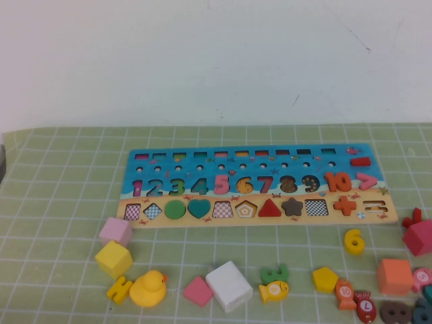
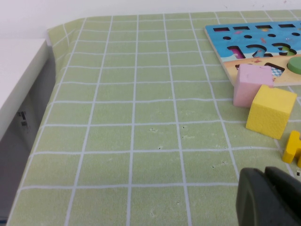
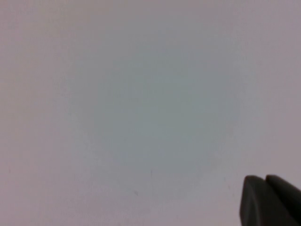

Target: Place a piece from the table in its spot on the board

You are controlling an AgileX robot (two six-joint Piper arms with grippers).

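Observation:
The piece, a small yellow numeral 6 [image 1: 354, 241], lies flat on the green grid mat, just in front of the board's right end. The board [image 1: 337, 164] lies across the middle of the mat, its blue part towards the wall. The 6 recess [image 1: 244, 183] shows between the pink 5 and the red 7. Neither arm appears in the high view. My left gripper [image 2: 264, 170] is shut and empty, low over the mat left of the board's corner [image 2: 216, 35]. My right gripper [image 3: 264, 178] is shut and empty, facing a blank pale surface.
Loose pieces crowd the mat's front: a pink block [image 1: 115, 231], yellow cube [image 1: 113, 259], duck [image 1: 148, 289], white block [image 1: 229, 286], yellow fish [image 1: 273, 291], yellow pentagon [image 1: 325, 279], orange block [image 1: 394, 275] and red block [image 1: 420, 236]. The mat's left edge [image 2: 47, 94] drops off.

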